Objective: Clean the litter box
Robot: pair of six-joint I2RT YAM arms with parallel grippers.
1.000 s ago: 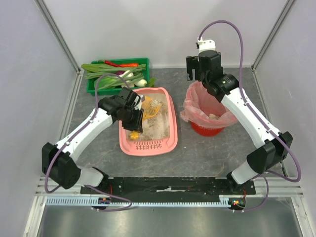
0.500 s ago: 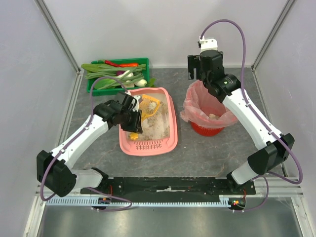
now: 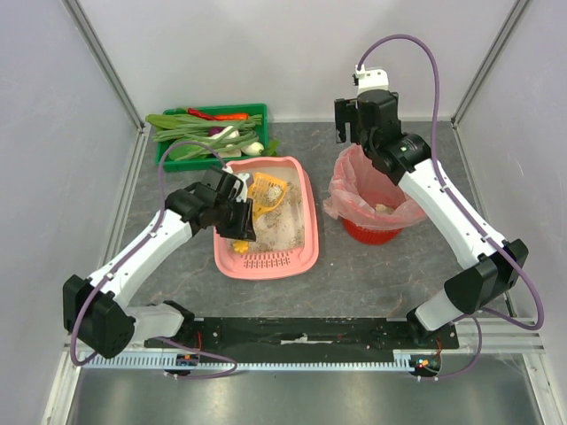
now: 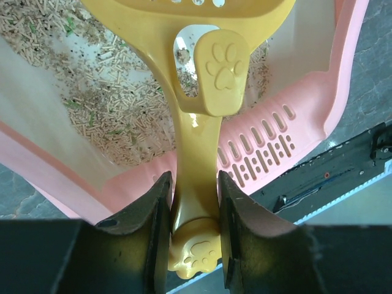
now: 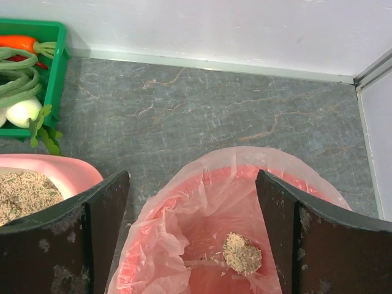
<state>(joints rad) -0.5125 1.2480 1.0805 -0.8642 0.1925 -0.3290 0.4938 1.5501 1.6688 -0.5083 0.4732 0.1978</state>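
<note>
Left gripper (image 4: 193,182) is clamped on the scoop (image 4: 207,116). The jaws pinch the narrow handle low down, just above its paw-shaped butt. The scoop head runs out ahead of the fingers and, in the top view, looks to carry some litter.

Litter box (image 4: 306,104) is directly below and ahead of this gripper, with its slotted ledge on the near side, under the handle. Litter (image 4: 101,101) is spread thin to the gripper's left, and bare floor shows through in patches.

Right gripper (image 5: 191,177) is wide open and holds nothing. It hangs right above the bin (image 5: 245,160). One clump (image 5: 240,251) lies in the bag below it.

Handling, my read:
- Box: thin moulded plastic, light, and the walls probably flex. The table (image 5: 202,104) looks smooth, so expect the box to slide if the scoop pushes on a wall.
- If the box needs steadying, take the rim or the ledge end. A two-finger pinch fits there and stays out of the litter.
- Litter: loose pellets that spill on any tilt. Keep the scoop head level in transit.
- Scoop: stiff, glossy and light. The grip is far back, so the lever is long and a loaded head could rotate in the jaws.
</note>
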